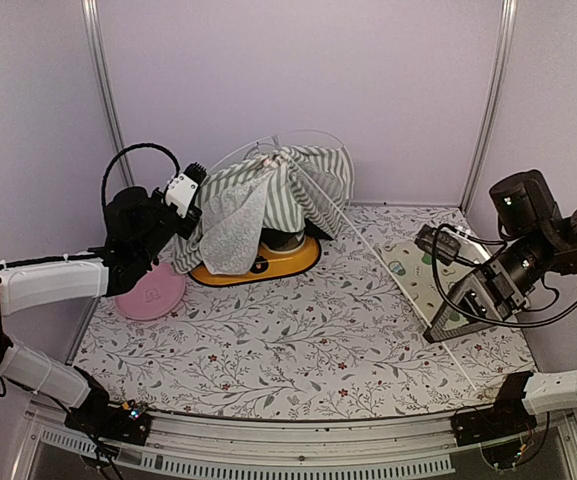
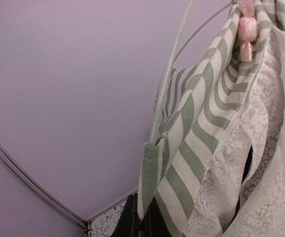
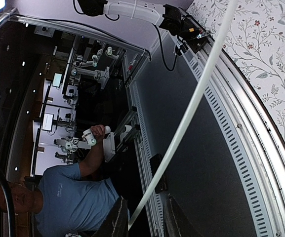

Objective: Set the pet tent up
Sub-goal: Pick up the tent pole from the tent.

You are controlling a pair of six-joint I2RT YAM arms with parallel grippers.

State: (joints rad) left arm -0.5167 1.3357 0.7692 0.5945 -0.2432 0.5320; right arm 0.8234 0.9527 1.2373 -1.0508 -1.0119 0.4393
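Observation:
The pet tent [image 1: 268, 195], green-and-white striped with a white lace curtain, hangs bunched and collapsed at the back of the table, its thin white hoops sticking up. My left gripper [image 1: 190, 200] is at its left side. In the left wrist view that gripper [image 2: 143, 217] is shut on a green fabric tab [image 2: 151, 173] at the tent's edge. One long white pole [image 1: 388, 265] runs from the tent toward the front right. My right gripper [image 1: 440, 328] sits on that pole. In the right wrist view the pole [image 3: 191, 108] passes between the fingers of the right gripper [image 3: 142, 219], with gaps showing.
An orange pet bowl [image 1: 268, 262] lies under the tent fabric. A pink disc [image 1: 151, 292] rests at the left, below the left arm. A pale avocado-print mat [image 1: 423, 270] lies at the right, beneath the pole. A floral cloth [image 1: 298, 350] covers the table.

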